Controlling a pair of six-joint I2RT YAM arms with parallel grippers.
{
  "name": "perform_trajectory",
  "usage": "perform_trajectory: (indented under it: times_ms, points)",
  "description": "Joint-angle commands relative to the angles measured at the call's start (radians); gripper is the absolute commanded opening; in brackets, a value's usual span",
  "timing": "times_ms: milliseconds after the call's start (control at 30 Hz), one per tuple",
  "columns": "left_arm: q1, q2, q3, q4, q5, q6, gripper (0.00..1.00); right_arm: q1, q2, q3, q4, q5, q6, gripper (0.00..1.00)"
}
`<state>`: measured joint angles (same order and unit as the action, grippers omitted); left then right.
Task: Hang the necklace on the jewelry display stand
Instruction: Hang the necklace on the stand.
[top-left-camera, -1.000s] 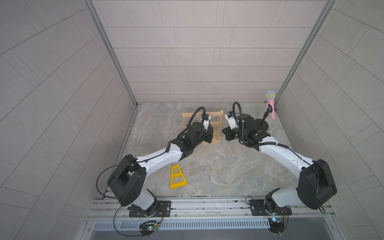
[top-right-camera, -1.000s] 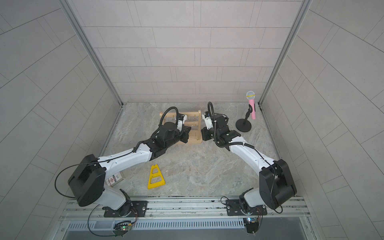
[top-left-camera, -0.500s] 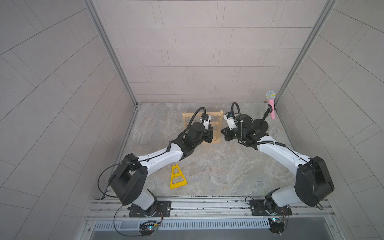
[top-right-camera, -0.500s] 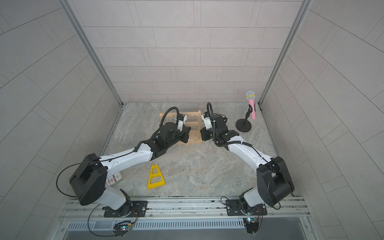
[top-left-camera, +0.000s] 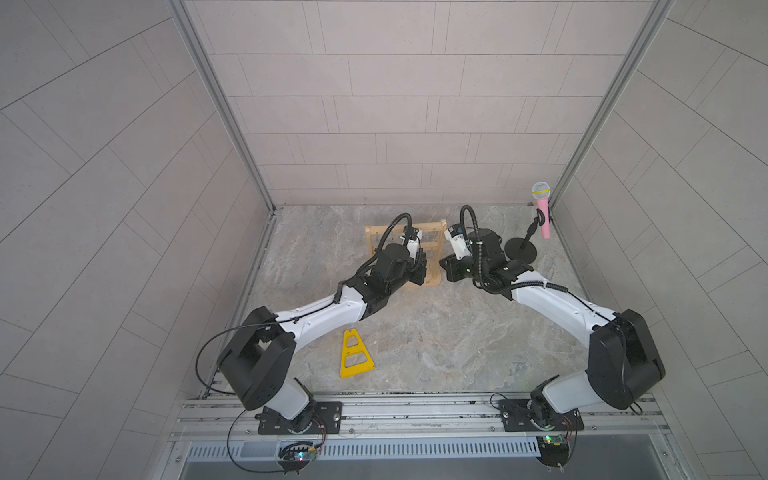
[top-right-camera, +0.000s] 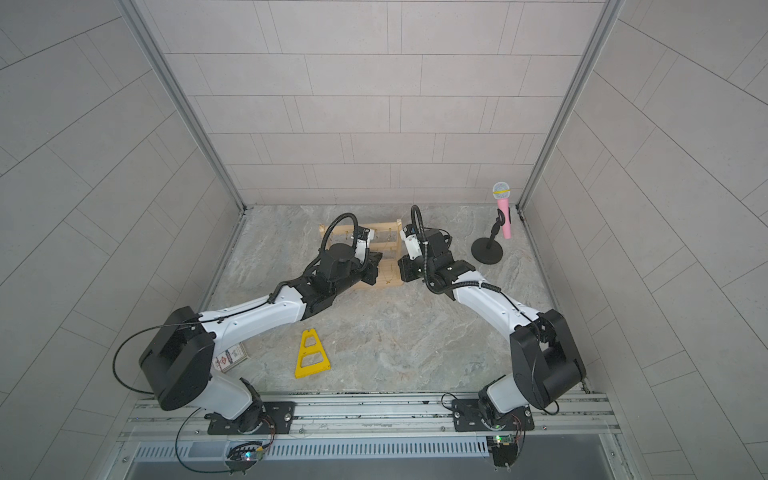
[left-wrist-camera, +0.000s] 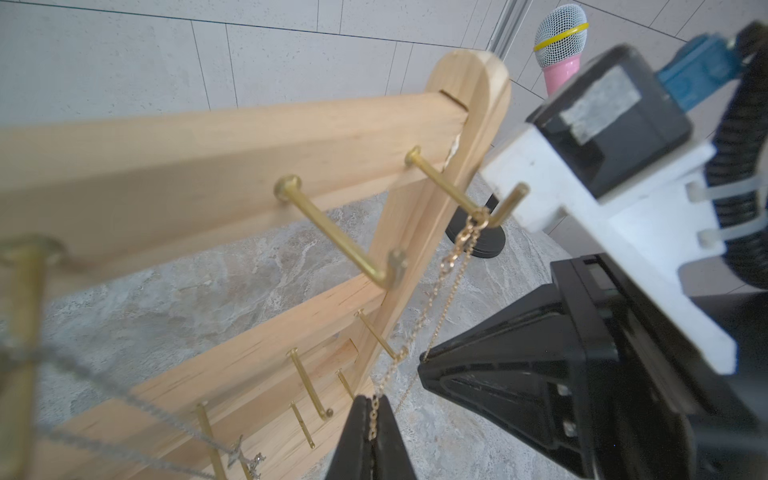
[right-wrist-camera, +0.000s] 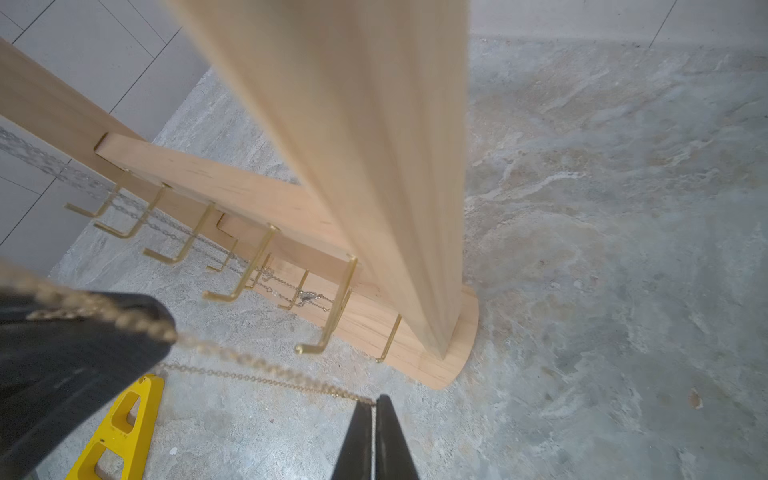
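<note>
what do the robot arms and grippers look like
The left arm and right arm have white link shells with bulky black joint housings and black wrists. A black ribbed cable loops over each wrist. The left gripper and right gripper have black fingers tapering to narrow tips.

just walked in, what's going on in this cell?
Both arms are hanging a gold necklace on the wooden jewelry display stand. The left gripper and right gripper are each shut on the chain. In the left wrist view it appears looped over the end hook of the top bar, not yet released. A silver chain hangs on the stand too.
</note>
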<state>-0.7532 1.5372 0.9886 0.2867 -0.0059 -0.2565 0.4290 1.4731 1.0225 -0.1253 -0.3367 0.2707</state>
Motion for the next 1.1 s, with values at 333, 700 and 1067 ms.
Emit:
perform_trajectory:
  times_ms: [333,700,1067]
  points:
    - [-0.003,0.014,0.015,0.035,-0.014,0.013,0.11,0.009,0.000,-0.009,0.028,0.026,0.011,0.08]
    - [-0.005,0.013,0.002,0.044,-0.009,-0.005,0.11,0.008,-0.017,-0.029,0.043,0.044,0.016,0.09]
    - [-0.021,-0.052,-0.051,0.058,-0.015,-0.045,0.20,0.010,-0.071,-0.060,0.039,0.037,0.022,0.10]
